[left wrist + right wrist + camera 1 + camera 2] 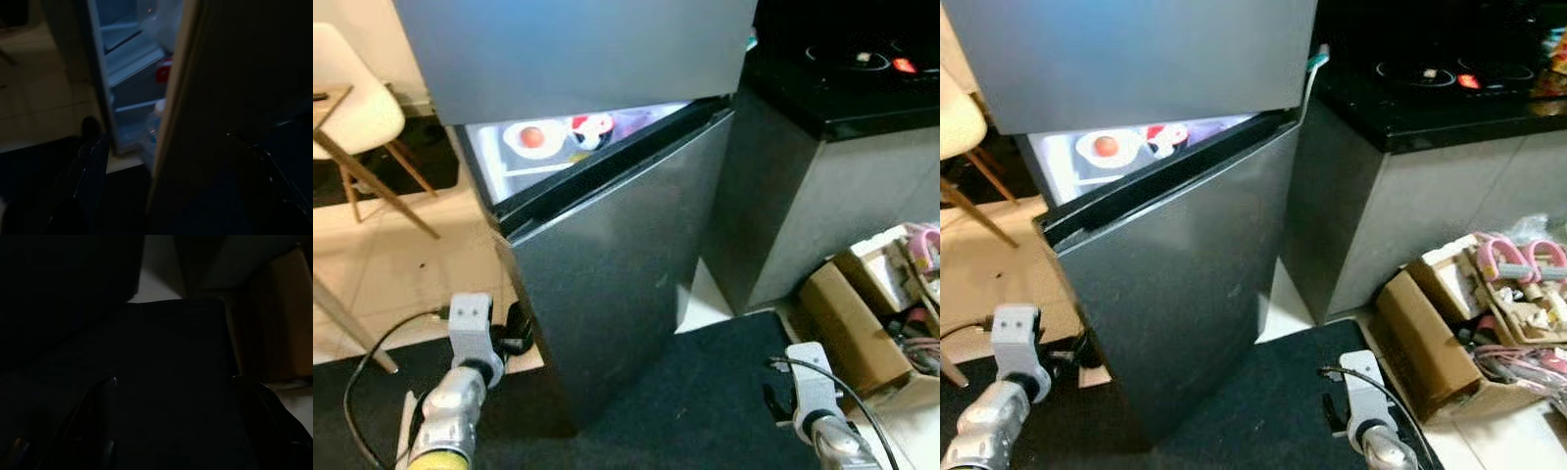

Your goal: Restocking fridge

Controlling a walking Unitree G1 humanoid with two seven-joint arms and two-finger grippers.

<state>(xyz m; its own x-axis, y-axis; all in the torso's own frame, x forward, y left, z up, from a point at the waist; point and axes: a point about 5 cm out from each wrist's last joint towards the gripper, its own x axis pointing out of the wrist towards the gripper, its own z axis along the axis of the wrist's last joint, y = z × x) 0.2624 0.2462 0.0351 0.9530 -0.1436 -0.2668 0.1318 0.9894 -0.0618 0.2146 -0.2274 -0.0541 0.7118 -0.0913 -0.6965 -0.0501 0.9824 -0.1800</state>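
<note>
Grey brushed-steel fridge (607, 255) stands straight ahead of the robot, its tall lower door (1175, 284) swung partly open so that a lit strip of the inside shows along the door's top edge. In that strip, on a shelf inside the fridge, sits a white round cup holding an orange-red fruit (532, 137), and just beside it a white and red packet (590, 129). The grey upper door (578, 49) above is closed.

The left wrist view looks into the gap between door and cabinet: pale shelves (132, 63) are stacked one over another, a small red carton (165, 72) sits on one, and a clear bottle (154, 125) stands lower in the door.

Both silver arms hang low over a black floor mat (705, 392). The left gripper (164, 152) is near the open edge of the lower door, its fingers (93, 166) spread apart and holding nothing. The right gripper (173, 382) is over the mat, well apart from the fridge, its fingers (105, 406) likewise apart and empty.

To the right stands a grey cabinet with a black surface (842, 98) carrying a hob. On the floor beside it lies an open brown cardboard box (1440, 333) of mixed items. A white chair with wooden legs (352, 117) stands at the left on the pale tiled floor (411, 284).
</note>
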